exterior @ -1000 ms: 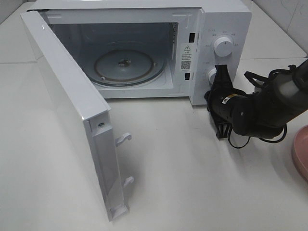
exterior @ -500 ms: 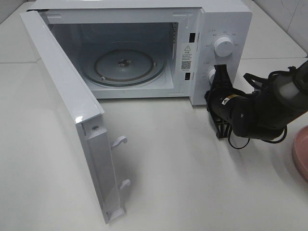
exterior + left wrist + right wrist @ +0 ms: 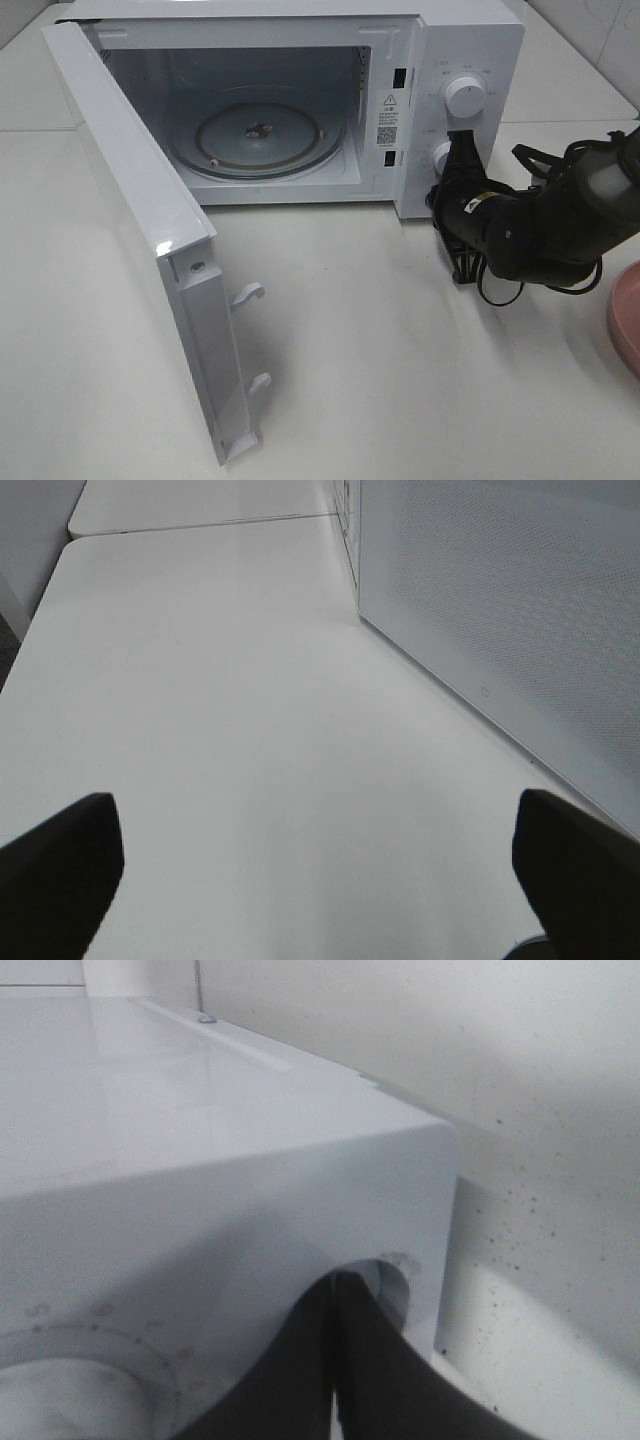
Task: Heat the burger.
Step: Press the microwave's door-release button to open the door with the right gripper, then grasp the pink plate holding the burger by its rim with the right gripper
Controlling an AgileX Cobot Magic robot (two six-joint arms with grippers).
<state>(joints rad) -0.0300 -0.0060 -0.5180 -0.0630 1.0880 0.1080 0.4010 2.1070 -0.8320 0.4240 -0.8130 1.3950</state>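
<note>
White, glossy casing of the microwave [image 3: 470, 40] across the upper part of the exterior frame, door [image 3: 130, 190] swung far out toward lower left, glass turntable [image 3: 258, 135] bare: looks readied for loading, cavity open and nothing inside yet. Right of centre, right end effector [image 3: 458, 146] pinched fully closed, holding nothing, tips up against the control panel at the lower knob [image 3: 440, 156], beneath the upper knob [image 3: 466, 95]; seems placed there to press or nudge a control rather than to grasp. Shows in the right wrist view as two dark fingers [image 3: 270, 1380] meeting against the white panel. Left end effector [image 3: 318, 875] spread wide and empty over bare table [image 3: 220, 700], beside a white dotted panel, likely the door; probably parked clear, ready for a pick. No sign of the burger in any view; only the edge of a pink plate [image 3: 625, 320] at far right, contents out of frame.
</note>
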